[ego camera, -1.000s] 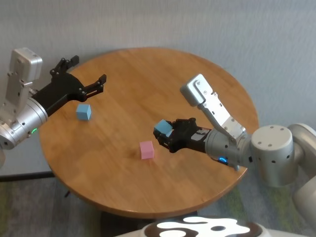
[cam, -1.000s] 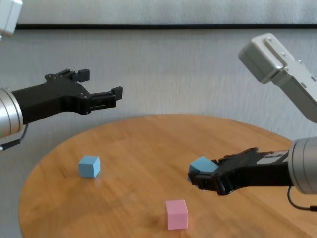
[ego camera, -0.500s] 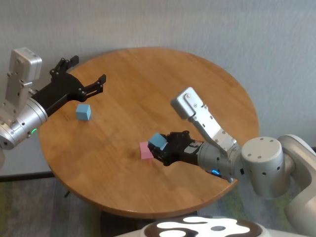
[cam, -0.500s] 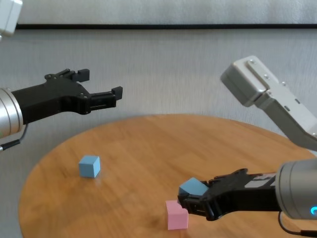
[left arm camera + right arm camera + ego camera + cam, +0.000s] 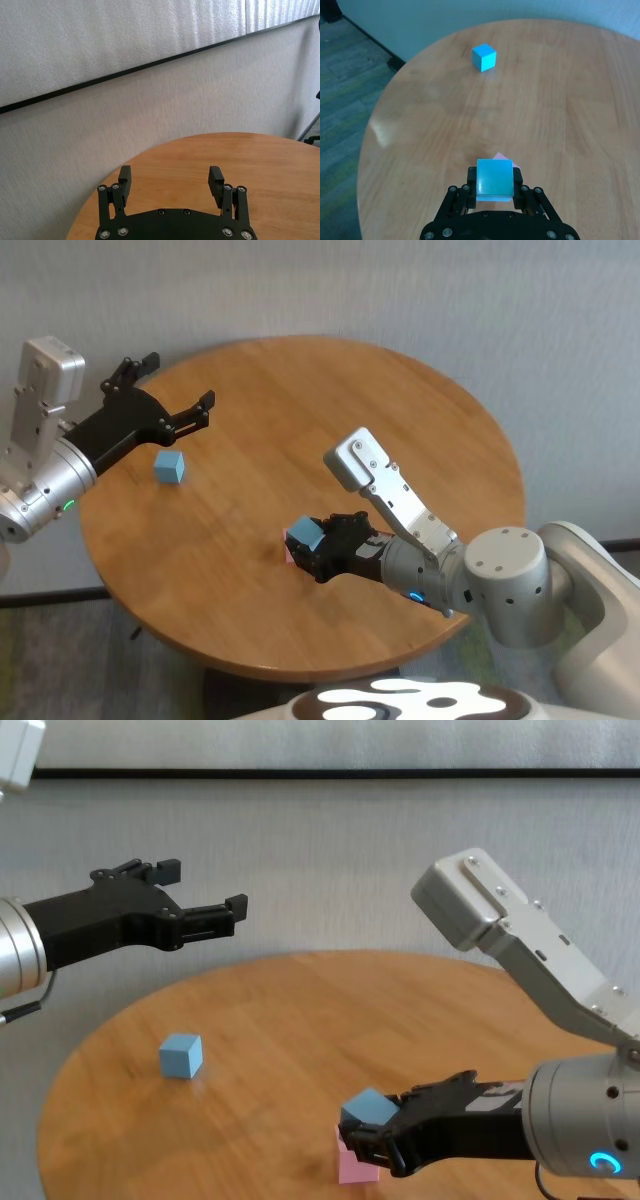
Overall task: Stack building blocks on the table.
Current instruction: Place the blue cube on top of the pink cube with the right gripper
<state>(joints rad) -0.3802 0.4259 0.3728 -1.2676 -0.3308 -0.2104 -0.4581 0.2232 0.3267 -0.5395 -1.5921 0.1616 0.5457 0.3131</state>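
My right gripper (image 5: 312, 543) is shut on a light blue cube (image 5: 306, 533) and holds it just above the pink cube (image 5: 288, 549), which rests on the round wooden table (image 5: 400, 400). In the right wrist view the held cube (image 5: 494, 179) covers most of the pink cube (image 5: 501, 157). In the chest view the held cube (image 5: 367, 1107) sits over the pink cube (image 5: 350, 1166); I cannot tell if they touch. The second light blue cube (image 5: 169, 467) lies at the table's left side, also in the chest view (image 5: 181, 1055). My left gripper (image 5: 180, 404) is open and empty, raised above that cube.
The table's left rim (image 5: 85, 530) lies close to the second cube. A grey wall (image 5: 330, 860) stands behind the table. Dark carpet (image 5: 350, 70) shows beyond the table edge in the right wrist view.
My right gripper has carried the light blue cube leftward and toward the table's near edge, from beside the pink cube to directly over it. The left arm has not moved.
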